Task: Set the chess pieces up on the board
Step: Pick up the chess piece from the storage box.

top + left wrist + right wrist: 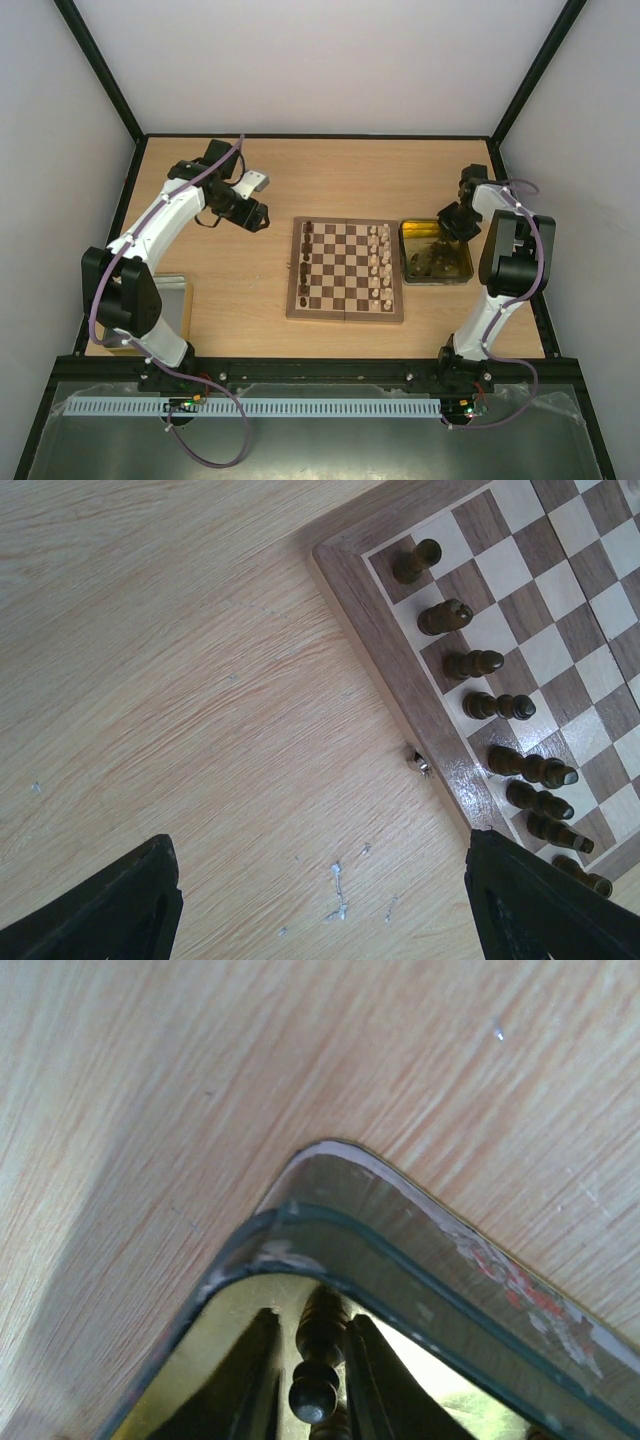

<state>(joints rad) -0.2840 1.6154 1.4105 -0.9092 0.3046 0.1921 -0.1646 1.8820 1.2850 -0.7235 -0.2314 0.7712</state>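
From above, the board (345, 270) lies flat in the middle of the table (300, 170). A file of dark pieces (305, 262) stands along its left edge, and the pale pieces (380, 262) fill two files on its right side. Just beside the board's right edge sits a shiny yellow tray (405, 255) with a jumble of dark bits in it. The left gripper (255, 215) hangs over bare table off the board's far left corner, and the right gripper (452, 228) is down over the tray's far end.

From the left wrist, the left gripper (320, 910) is released. Its fingers (540, 900) stand wide apart above plain wood with nothing between them. The board's border, with a small metal clasp (418, 762), runs past on the right, with the dark pieces (480, 665) upright in a row just inside it.

From the right wrist, the right gripper (313, 1316) reaches into a corner of the tray (330, 1220). A dark piece (318, 1350) sits between its fingers (385, 1380), which lie close on either side. I cannot tell whether they are truly clenched on it
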